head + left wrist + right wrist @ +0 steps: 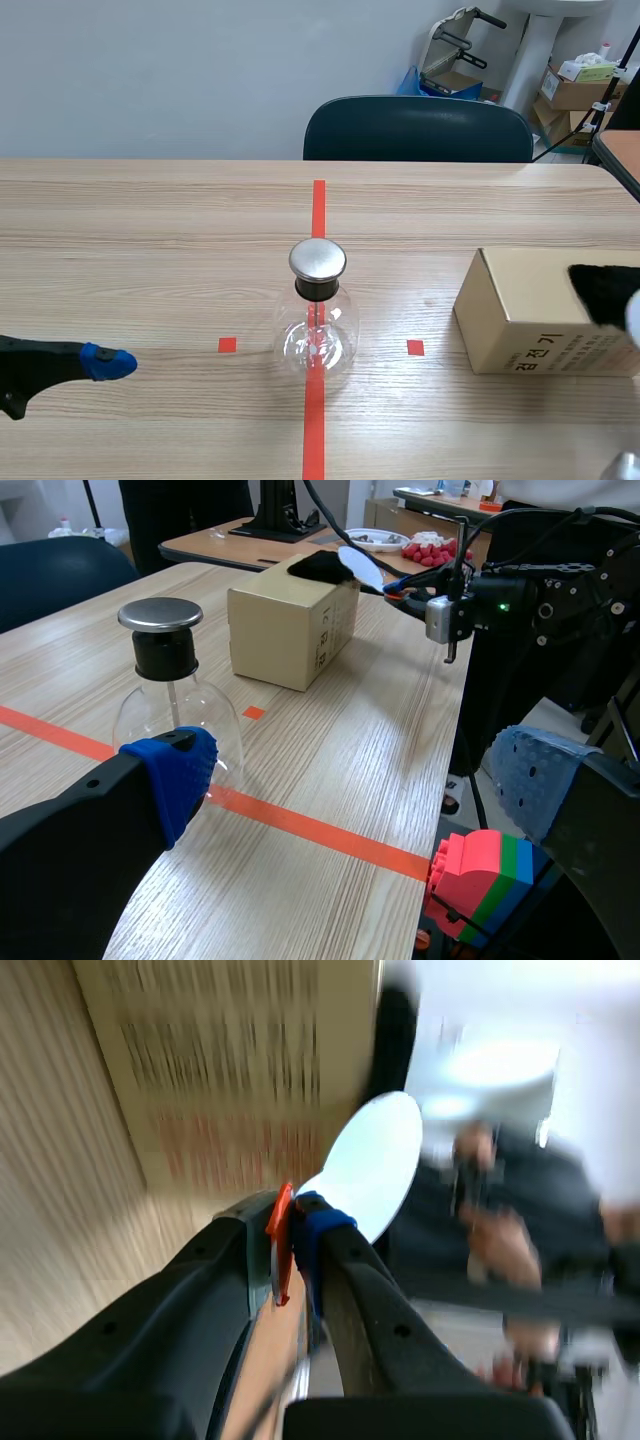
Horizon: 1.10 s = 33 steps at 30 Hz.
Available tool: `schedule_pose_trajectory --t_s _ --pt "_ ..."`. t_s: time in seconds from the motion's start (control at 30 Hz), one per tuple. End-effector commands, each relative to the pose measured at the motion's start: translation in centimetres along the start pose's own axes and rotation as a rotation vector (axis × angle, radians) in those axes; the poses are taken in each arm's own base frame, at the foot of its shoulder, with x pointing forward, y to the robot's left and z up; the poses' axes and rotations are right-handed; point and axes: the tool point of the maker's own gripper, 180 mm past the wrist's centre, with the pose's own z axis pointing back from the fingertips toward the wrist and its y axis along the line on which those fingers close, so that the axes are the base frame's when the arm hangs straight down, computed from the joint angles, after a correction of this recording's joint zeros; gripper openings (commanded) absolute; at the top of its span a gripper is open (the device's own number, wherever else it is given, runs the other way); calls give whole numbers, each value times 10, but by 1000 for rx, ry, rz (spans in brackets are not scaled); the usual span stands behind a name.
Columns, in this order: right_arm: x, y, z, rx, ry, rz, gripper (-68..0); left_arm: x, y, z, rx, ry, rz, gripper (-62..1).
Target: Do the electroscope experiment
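Observation:
The electroscope (317,325), a clear glass flask with a black neck and a round metal cap (317,260), stands on the red tape line mid-table. My left gripper (105,365) is held open above the table's left; in the left wrist view the flask (175,710) stands just ahead of its left finger. A cardboard box (530,310) lies at the right with a black cloth (605,290) on top. My right gripper (290,1230) is shut on the orange handle of a paddle with a white disc (375,1165), held beside the box (220,1070) near the cloth (320,565).
A dark chair (418,130) stands at the table's far edge. Cardboard boxes (575,85) sit on the floor at the back right. A coloured toy block (480,880) lies below the table's near edge. A second table (250,548) holds a plate and red items.

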Motion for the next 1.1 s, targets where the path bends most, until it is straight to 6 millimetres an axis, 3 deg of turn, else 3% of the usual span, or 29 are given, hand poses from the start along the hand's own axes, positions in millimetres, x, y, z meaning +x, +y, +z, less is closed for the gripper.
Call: schedule_pose_trajectory --t_s 0.0,0.07,0.2,0.27,0.33,0.43,0.5,0.57,0.67,0.73,0.8,0.93,1.0,1.07 --pt "7 -10 -4 -45 -49 42 -657 10 -1 -4 2 -47 5 -22" --pt "3 -10 -4 -45 -29 39 -658 10 -1 -4 2 -47 5 -22" --pt "-39 -12 0 -52 206 31 -658 11 1 -5 5 -50 1 -22" --pt "-46 -13 2 -53 242 31 -658 11 1 -5 5 -51 2 -22" --pt "-32 -13 -2 -51 158 40 -658 11 1 -5 5 -51 1 -22" --pt "7 -11 -4 -46 -63 46 -657 11 1 -5 5 -50 1 -22" --pt "19 -11 -3 -47 -123 42 -658 11 1 -5 5 -50 1 -22" --pt "10 -11 -3 -47 -75 40 -658 11 1 -5 5 -50 1 -22" --pt "-29 -13 0 -52 139 38 -658 11 1 -5 5 -50 1 -22" --pt "-41 -14 2 -50 193 49 -658 11 1 -5 5 -50 1 -22" --pt "-31 -13 0 -41 119 70 -658 11 1 -5 4 -50 1 -22" --pt "13 -12 -1 -38 -129 77 -658 11 1 -5 4 -50 1 -22" --pt "17 -12 0 -42 -144 69 -657 11 1 -5 5 -50 2 -22" --pt "3 -14 -1 -52 -54 52 -658 11 1 -5 5 -50 2 -22"
